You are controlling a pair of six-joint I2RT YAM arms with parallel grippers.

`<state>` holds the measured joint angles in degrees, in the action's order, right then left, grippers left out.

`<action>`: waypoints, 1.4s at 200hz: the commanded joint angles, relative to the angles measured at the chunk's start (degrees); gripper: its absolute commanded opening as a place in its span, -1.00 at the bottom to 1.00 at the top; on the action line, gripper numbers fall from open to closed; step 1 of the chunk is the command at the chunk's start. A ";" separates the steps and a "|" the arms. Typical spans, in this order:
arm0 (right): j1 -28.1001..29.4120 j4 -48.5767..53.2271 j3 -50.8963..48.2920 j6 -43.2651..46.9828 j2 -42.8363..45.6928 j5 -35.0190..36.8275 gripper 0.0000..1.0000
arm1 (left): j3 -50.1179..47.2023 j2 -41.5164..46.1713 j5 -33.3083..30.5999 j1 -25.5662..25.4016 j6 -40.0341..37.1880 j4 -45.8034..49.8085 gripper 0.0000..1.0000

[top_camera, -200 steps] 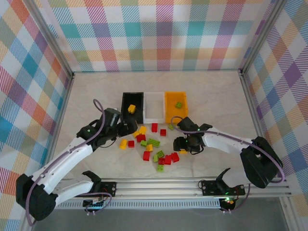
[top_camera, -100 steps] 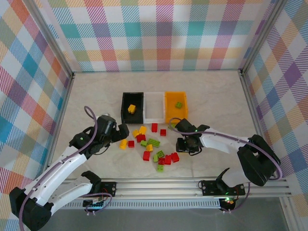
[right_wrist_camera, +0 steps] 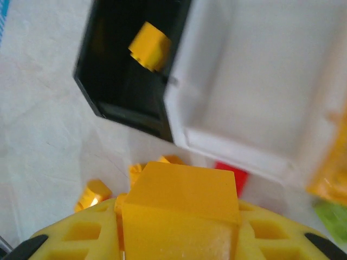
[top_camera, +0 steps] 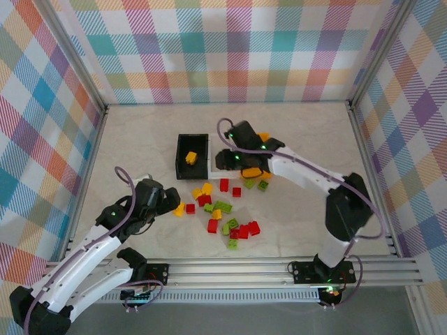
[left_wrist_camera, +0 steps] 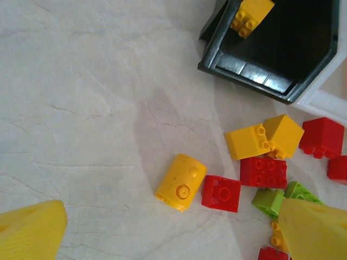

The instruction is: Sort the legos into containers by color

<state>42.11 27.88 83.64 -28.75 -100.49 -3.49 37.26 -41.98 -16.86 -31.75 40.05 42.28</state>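
- I am looking into a cell with plaid walls [top_camera: 237, 49] and a pale marbled table [top_camera: 133, 139]. The black bin [top_camera: 195, 169], white bin [right_wrist_camera: 260, 81] and orange bin [right_wrist_camera: 332, 162] are sitting side by side toward the far middle.
- The right gripper [right_wrist_camera: 181, 233] is pinching a yellow brick [right_wrist_camera: 181, 189], with its jaws drawn most of the way in on it. It is raised near the front edge where the black and white bins meet.
- The black bin is already holding a stored yellow brick [top_camera: 191, 158], so I am reading that bin as the target (a judgement, not a certainty).
- The left gripper [left_wrist_camera: 171, 230] is hanging wide open with nothing in it. It is above a rounded yellow piece [left_wrist_camera: 181, 182] lying just beside a red brick [left_wrist_camera: 222, 193].
- The other legos [top_camera: 223, 209] are lying loose in front of the bins, with red, yellow and green mixed together.
- What I am worrying about:
  - If the right gripper lets go too far right, the brick could land in the white bin or bounce off the shared wall.
  - The right arm is reaching across the orange bin, so a low sweep could nudge the row.
  - The rounded piece could roll away from the closing fingers, or the red neighbour could get caught too.
  - Both arms are working near the black bin and could crowd each other.
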 commanded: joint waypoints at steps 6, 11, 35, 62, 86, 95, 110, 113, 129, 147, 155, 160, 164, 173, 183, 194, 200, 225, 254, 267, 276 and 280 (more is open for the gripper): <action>0.47 0.07 13.05 3.35 -9.88 -5.67 -0.34 | -0.81 0.96 -0.50 0.20 -1.24 0.73 1.00; 0.60 0.05 15.41 3.32 -11.84 -6.19 -0.33 | -1.11 0.87 -0.08 0.19 -1.21 0.33 1.00; 1.09 1.37 26.01 3.00 -20.39 -8.04 -0.31 | -2.11 -0.62 1.62 0.28 -0.71 -1.67 1.00; 1.35 3.34 35.33 2.16 -27.87 -8.22 -0.24 | -2.63 -3.15 4.26 0.28 -1.10 -3.69 1.00; 1.35 3.16 39.35 1.40 -30.69 -7.68 0.11 | -1.78 -5.89 6.04 0.28 -2.41 -4.53 1.00; 1.31 3.23 40.61 1.08 -31.25 -7.68 0.31 | -1.50 -6.80 6.73 0.28 -2.90 -4.82 1.00; 1.31 2.61 41.19 0.89 -30.48 -7.26 0.43 | -1.48 -7.90 7.57 0.28 -3.30 -5.61 1.00; 1.31 2.48 41.11 0.74 -30.21 -7.20 0.44 | -1.56 -8.07 7.80 0.28 -3.46 -5.88 1.00; 1.30 2.01 39.17 0.94 -27.74 -6.14 0.47 | -1.97 -9.51 8.61 0.28 -3.58 -7.05 1.00; 1.23 -0.30 32.92 1.04 -22.13 -4.67 0.47 | -2.43 -11.89 9.86 0.28 -3.83 -8.66 0.98; 1.18 -2.07 29.06 0.64 -19.48 -4.26 0.48 | -2.66 -13.28 10.36 0.21 -4.03 -9.48 0.96; 1.14 -3.36 26.19 0.44 -17.57 -4.25 0.48 | -2.78 -14.21 10.67 0.19 -4.27 -9.94 0.94; 1.14 -4.16 24.15 0.26 -16.27 -4.18 0.48 | -2.79 -14.98 10.95 0.19 -4.44 -10.32 0.92; 1.13 -5.84 19.67 -0.22 -13.41 -3.87 0.48 | -2.80 -16.81 11.25 0.15 -4.91 -10.97 0.86; 1.13 -7.39 15.18 -0.55 -10.44 -3.43 0.48 | -2.71 -19.06 11.15 0.00 -5.49 -11.65 0.82; 1.04 -8.60 11.21 -1.10 -7.64 -2.79 0.48 | -2.70 -21.38 10.71 -0.11 -6.01 -12.40 0.79; 1.00 -9.18 8.85 -1.18 -6.09 -2.63 0.48 | -2.71 -22.56 10.49 -0.16 -6.21 -12.79 0.77; 0.96 -10.20 2.91 -1.48 -1.81 -1.55 0.48 | -2.28 -26.40 8.17 -0.24 -6.40 -13.18 0.66; 0.81 -10.39 -0.58 -1.61 0.93 -0.91 0.49 | -2.62 -27.70 4.35 -0.26 -6.46 -14.50 0.53; 0.78 -10.52 -1.57 -1.66 1.79 -0.76 0.48 | -2.44 -28.44 2.42 -0.24 -6.09 -14.33 0.49; 0.72 -10.48 -2.09 -1.68 2.16 -0.48 0.48 | -2.44 -29.01 2.02 -0.23 -6.15 -14.73 0.45; 0.70 -10.48 -2.28 -1.66 2.35 -0.40 0.48 | -2.45 -29.38 1.88 -0.24 -6.21 -14.85 0.43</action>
<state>43.11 18.98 82.81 -29.63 -101.06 -4.93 35.38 -70.00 -11.09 -31.77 34.46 29.02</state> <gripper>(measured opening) 0.742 0.735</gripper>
